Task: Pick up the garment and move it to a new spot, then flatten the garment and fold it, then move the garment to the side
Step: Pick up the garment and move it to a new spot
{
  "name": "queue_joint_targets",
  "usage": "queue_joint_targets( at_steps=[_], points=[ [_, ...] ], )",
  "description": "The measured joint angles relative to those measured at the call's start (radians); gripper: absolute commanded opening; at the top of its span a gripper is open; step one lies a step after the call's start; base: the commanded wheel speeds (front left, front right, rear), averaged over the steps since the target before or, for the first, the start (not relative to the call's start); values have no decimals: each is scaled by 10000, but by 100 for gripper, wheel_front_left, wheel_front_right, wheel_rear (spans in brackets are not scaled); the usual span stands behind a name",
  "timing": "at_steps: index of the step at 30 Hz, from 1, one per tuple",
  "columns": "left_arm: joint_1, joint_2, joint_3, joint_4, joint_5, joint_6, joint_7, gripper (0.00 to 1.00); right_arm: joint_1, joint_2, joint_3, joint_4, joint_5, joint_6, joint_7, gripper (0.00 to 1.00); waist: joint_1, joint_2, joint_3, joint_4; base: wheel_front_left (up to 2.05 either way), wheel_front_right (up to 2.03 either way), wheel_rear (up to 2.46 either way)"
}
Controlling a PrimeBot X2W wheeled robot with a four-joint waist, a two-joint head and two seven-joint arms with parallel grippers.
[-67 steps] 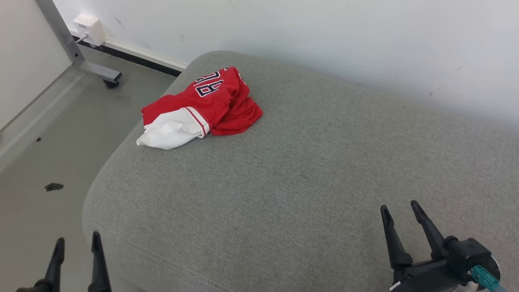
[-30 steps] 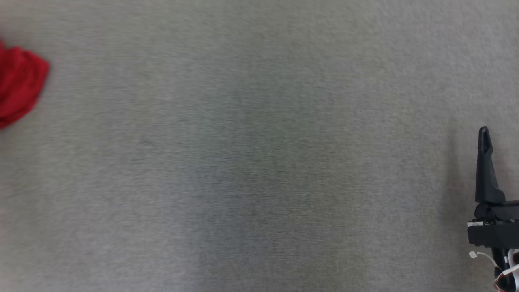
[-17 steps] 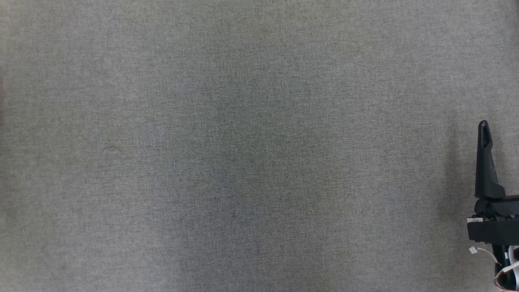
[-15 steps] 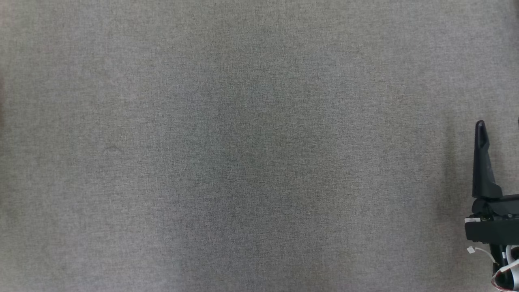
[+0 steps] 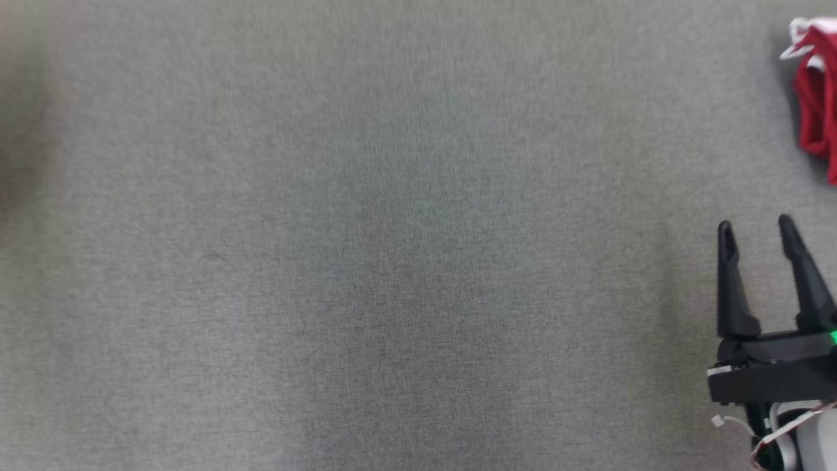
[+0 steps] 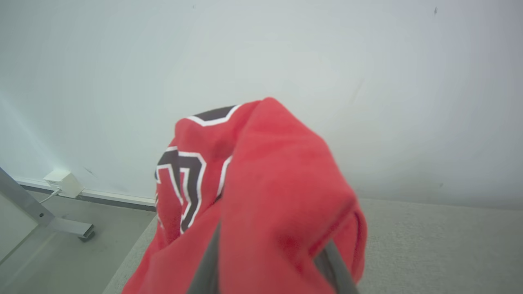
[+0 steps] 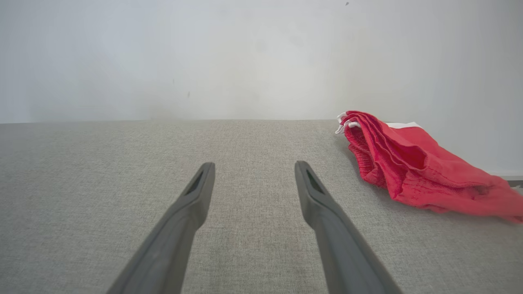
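The garment (image 6: pixel 261 196) is a red jersey with dark, white-edged numbers, bunched up in front of the wall in the left wrist view. My left gripper (image 6: pixel 267 241) is shut on it. The red cloth fills the gap between the two fingers (image 6: pixel 206 273) and hides their tips. My right gripper (image 5: pixel 755 226) hovers open over the grey cushion (image 5: pixel 392 261) at the lower right of the head view, nothing between its fingers (image 7: pixel 192 196).
Red shorts (image 7: pixel 408 167) with a white drawstring lie folded on the cushion ahead and right of my right gripper, also at the head view's top right edge as red shorts (image 5: pixel 817 104). A white wall (image 7: pixel 245 57) backs the cushion. Floor and a metal leg (image 6: pixel 61 224) lie left.
The head camera has shifted. The jersey slid out past the left edge, red shorts came in at the top right, and both right fingers show instead of one.
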Motion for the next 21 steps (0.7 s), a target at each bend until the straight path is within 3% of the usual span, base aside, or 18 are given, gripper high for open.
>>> queue_joint_targets(
  at_steps=[4, 11, 21],
  points=[
    [-429, -219, -788, -1269, -10, -12, -138, 0, 13, 213, 171, 431, 61, 2, -111, 100, -1, -1, -604, 14, 0, 0, 0],
    [-780, -698, -2169, -4008, -479, -13, 665, 0, 73, 600, 418, 968, 224, 0, -215, 100, -2, -3, -1475, -290, 0, 0, 0],
    [37, -2314, -3540, -5802, -830, 65, 1392, 0, -20, 1174, 600, 1195, 324, 0, -259, 100, 1, -2, -1817, -1671, 0, 0, 0]
  ],
)
